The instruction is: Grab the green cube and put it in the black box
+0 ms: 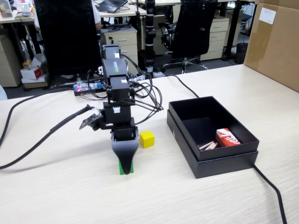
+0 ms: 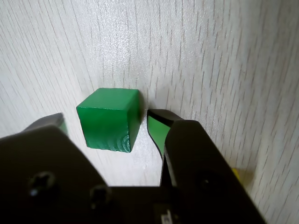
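Grasp step in hand. Gripper [image 2: 108, 125] down at the table [image 2: 224, 56], jaws spread wide around the green cube [image 2: 108, 119]; right pad seems a hair off its face, not squeezing. Next: close, lift. Black box [image 1: 247, 142] at 3 o'clock; yellow cube [image 1: 146, 139] between, otherwise open room.

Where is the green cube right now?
In the wrist view the green cube sits on the table between the open gripper fingers, left of the yellow cube.
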Controlling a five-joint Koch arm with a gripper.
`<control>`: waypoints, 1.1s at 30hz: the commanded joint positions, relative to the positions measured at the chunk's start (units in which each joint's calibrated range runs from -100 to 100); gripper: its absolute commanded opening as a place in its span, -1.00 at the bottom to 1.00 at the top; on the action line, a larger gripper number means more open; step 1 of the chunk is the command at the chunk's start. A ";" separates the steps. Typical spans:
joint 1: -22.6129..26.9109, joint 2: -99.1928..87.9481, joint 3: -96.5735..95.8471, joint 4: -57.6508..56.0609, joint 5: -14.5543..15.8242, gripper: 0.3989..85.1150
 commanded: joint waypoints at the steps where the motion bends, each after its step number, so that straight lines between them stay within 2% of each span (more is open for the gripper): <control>1: 0.05 -0.89 4.20 -0.08 -0.20 -0.28; 6: 0.34 0.02 4.20 -1.03 -0.24 -0.28; 10: 0.34 0.37 4.84 -1.29 -0.20 -0.74; 13: 0.29 0.48 5.02 -1.29 -0.20 -0.85; 16: 0.24 -0.09 4.65 -1.37 -0.24 -0.85; 18: 0.15 -2.73 3.84 -1.37 -0.15 -0.99; 26: 0.59 -26.71 -3.96 -1.37 0.29 -0.99; 33: 6.01 -54.94 -13.66 -1.37 1.12 -0.99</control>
